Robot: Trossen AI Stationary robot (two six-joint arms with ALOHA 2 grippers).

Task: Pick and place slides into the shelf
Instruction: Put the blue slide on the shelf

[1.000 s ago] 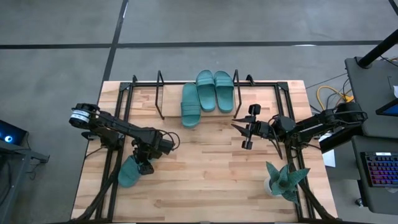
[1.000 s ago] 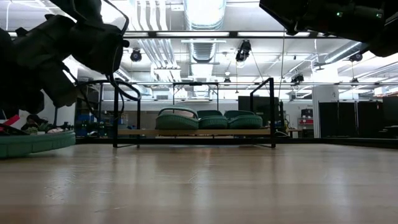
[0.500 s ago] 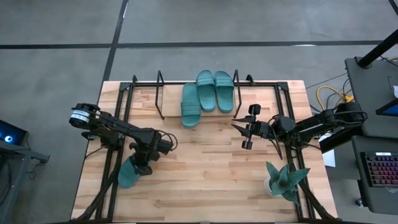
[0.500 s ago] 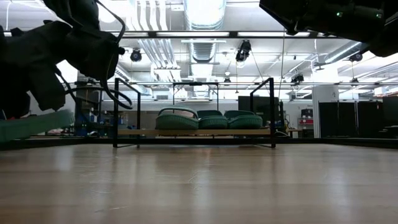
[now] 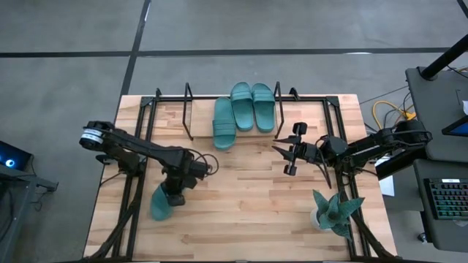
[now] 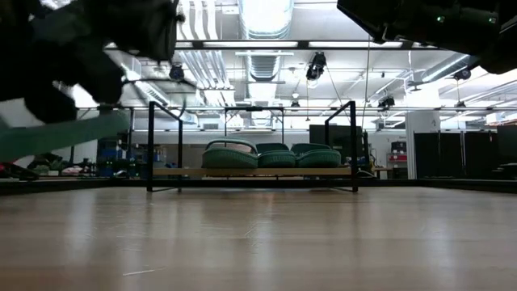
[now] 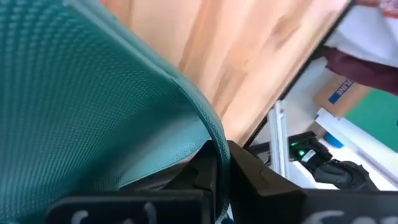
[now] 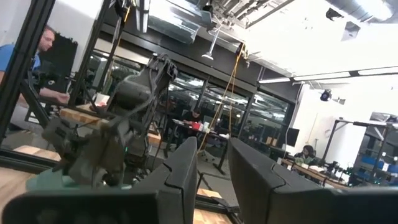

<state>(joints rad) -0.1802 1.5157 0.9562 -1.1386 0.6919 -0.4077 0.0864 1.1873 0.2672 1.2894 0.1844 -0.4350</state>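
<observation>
Three teal slides (image 5: 243, 109) lie side by side on the shelf (image 5: 189, 111), a black rod rack at the table's far edge; the low view shows them on its board (image 6: 250, 170). A fourth slide (image 5: 161, 205) hangs over the near left of the table, with my left gripper (image 5: 175, 194) shut on it. In the low view this slide (image 6: 65, 134) is a slanted teal band above the tabletop. My right gripper (image 5: 281, 148) hovers right of centre, pointing at the table's left side, and it stands open with nothing between its fingers (image 8: 180, 180). My left gripper pinches a thin teal edge (image 7: 214, 134) at the slide's far end between its two fingers. It comes slanting down from the table's far left. The slide is lifted clear of the table and tilted, its free end lower and toward the near edge.
A teal spiky plant ornament (image 5: 335, 212) stands at the near right. The shelf has free room on its left half (image 5: 170, 109). Black frame rods run along the table's left (image 5: 130, 191) and right sides.
My left gripper has risen and gone a little toward the table's right with the fourth slide. The slide lay flat on the table a second ago. Now it hangs clear of the wood, tilted, with its held end higher.
</observation>
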